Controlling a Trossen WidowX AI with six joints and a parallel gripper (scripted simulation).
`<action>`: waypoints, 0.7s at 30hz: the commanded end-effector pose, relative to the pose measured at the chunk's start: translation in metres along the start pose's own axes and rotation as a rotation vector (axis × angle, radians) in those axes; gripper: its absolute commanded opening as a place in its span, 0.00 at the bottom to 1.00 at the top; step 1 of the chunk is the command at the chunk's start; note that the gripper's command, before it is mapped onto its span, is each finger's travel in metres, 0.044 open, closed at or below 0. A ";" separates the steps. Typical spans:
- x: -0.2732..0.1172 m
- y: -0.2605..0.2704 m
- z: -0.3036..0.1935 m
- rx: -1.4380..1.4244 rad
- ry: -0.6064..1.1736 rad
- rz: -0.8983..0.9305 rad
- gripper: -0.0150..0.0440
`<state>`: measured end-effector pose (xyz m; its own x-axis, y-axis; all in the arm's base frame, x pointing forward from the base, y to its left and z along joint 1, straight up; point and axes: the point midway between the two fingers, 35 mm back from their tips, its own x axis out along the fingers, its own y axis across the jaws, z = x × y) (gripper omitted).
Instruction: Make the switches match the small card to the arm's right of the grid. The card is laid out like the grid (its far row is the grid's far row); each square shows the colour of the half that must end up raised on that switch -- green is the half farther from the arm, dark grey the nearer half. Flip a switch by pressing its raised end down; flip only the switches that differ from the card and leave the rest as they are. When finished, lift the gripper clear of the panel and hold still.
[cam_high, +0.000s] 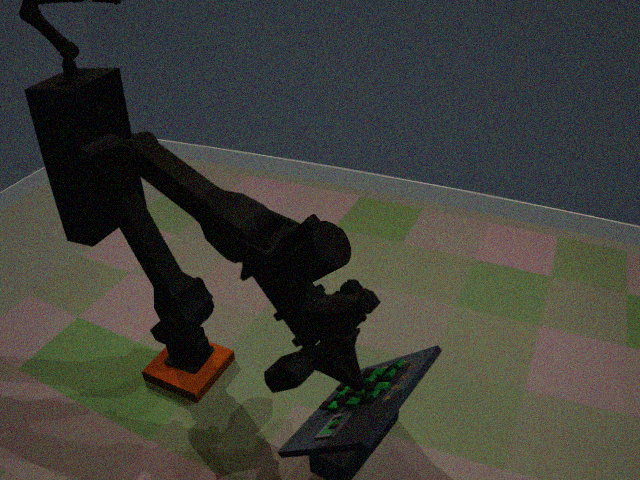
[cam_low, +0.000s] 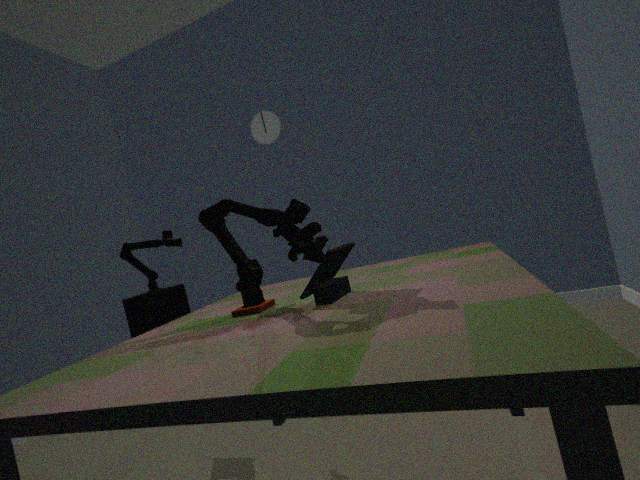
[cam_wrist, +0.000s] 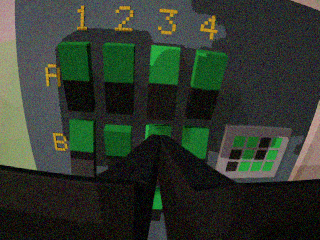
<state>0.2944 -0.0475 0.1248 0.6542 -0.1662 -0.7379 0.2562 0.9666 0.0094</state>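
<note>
Switches (cam_wrist: 142, 87), blocky green-and-grey rockers on a tilted slate panel (cam_high: 361, 408), matte black tool (cam_wrist: 159, 150) closed, empty, tapering wedge-like.

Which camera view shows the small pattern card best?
The wrist view: the card faces the camera, right of the switch grid, its green and dark squares separable. In the top view it is a tiny blurred patch on the panel. The exterior view shows only the panel's edge.
</note>
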 end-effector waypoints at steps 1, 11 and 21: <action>-0.018 0.001 0.002 -0.001 -0.008 0.001 0.25; -0.063 -0.005 -0.007 -0.004 -0.021 0.002 0.25; -0.035 -0.021 -0.021 -0.005 -0.043 0.001 0.25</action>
<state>0.2443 -0.0544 0.1555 0.6919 -0.1759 -0.7002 0.2551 0.9669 0.0091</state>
